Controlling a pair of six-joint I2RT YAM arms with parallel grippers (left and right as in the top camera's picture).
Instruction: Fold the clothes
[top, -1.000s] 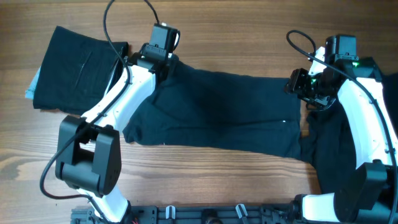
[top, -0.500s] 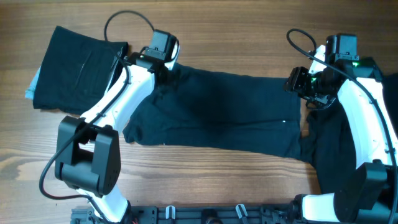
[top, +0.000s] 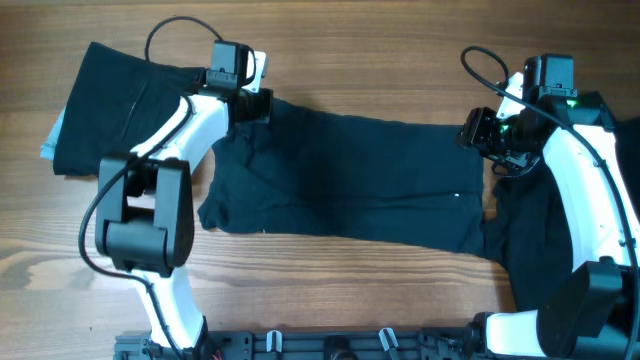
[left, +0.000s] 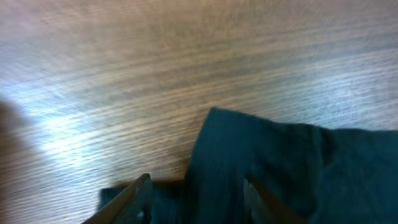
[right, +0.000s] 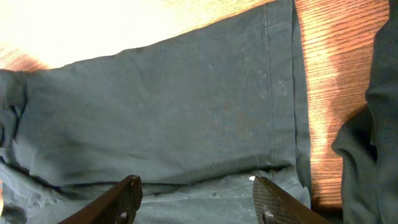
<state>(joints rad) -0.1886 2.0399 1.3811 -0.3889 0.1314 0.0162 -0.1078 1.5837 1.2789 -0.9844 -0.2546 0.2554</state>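
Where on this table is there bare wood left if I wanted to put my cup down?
Bare wooden table shows in the far strip beyond the spread dark fabric garment and in the near strip below it. It is crowded at the far left, where the folded black garment lies, and at the right, under the dark clothes heap.

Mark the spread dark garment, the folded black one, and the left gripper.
Spread dark navy fabric garment (top: 360, 185), overhead view, its middle.
Folded black fabric garment (top: 110, 115), overhead view, its top face.
Left gripper (left: 196, 199), left wrist view, midway between fingertips.
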